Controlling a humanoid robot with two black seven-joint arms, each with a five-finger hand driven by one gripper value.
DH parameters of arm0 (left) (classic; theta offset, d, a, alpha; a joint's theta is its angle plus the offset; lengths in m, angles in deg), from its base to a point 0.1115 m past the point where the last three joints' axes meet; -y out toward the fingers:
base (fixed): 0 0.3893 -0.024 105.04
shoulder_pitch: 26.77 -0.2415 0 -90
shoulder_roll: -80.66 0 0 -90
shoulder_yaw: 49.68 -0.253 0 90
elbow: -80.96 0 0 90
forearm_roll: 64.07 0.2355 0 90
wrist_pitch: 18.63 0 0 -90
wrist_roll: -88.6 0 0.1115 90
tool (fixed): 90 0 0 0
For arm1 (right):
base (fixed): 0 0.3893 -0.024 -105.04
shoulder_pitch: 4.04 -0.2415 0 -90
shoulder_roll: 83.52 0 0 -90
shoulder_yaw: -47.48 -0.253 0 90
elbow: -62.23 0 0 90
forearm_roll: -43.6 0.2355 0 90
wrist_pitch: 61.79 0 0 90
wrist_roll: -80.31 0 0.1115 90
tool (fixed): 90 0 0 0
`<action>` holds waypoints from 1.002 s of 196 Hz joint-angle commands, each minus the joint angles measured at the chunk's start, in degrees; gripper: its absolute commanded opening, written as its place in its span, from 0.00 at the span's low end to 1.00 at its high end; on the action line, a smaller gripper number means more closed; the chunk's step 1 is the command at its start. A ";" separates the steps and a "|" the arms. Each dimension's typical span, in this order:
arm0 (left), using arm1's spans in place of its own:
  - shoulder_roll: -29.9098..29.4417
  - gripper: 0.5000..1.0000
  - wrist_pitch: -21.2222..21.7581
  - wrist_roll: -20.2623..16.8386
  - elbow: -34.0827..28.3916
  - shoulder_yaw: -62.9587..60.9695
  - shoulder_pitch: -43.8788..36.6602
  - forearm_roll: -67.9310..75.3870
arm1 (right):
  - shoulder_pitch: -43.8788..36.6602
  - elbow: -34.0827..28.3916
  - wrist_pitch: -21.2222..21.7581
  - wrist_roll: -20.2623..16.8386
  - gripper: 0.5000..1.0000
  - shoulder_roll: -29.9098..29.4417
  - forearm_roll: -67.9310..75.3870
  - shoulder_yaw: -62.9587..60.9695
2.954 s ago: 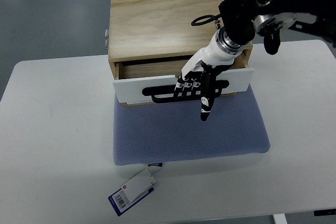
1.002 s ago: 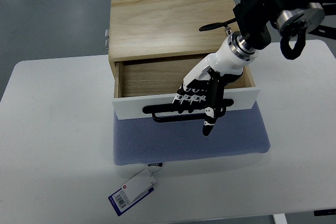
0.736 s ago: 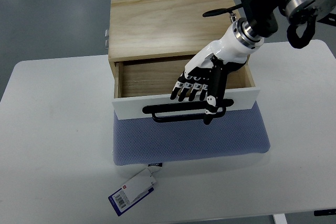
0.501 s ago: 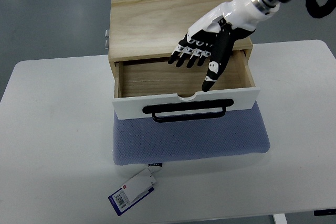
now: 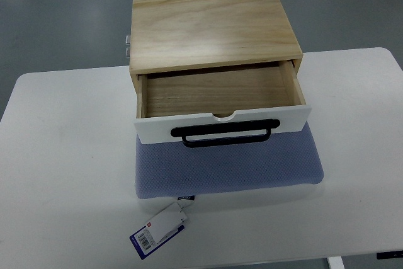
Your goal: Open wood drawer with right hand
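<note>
The wood drawer (image 5: 220, 96) stands pulled out from a light-grained wooden cabinet (image 5: 211, 23), its open tray showing a bare wooden floor and side walls. Its front panel (image 5: 223, 125) is white, with a small half-round notch cut into the middle of the top edge, and a long black bar handle (image 5: 225, 134) runs across it, bending in at both ends. The panel overhangs a blue-grey padded mat (image 5: 227, 167) on the white bench (image 5: 63, 168). The cabinet seems to rest on that mat's far part, though the contact is hidden.
</note>
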 commanded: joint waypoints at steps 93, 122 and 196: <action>0.00 1.00 -0.01 0.00 0.00 0.09 0.00 -0.02 | 26.58 22.94 -9.90 28.89 0.89 -17.82 2.88 -38.35; 0.00 1.00 -0.01 0.00 0.00 0.09 0.00 -0.02 | 28.61 26.01 -9.90 30.30 0.89 -22.40 4.11 -43.19; 0.00 1.00 -0.09 0.00 0.00 0.09 0.00 -0.02 | 33.62 27.33 -9.82 32.15 0.89 -26.88 4.20 -46.97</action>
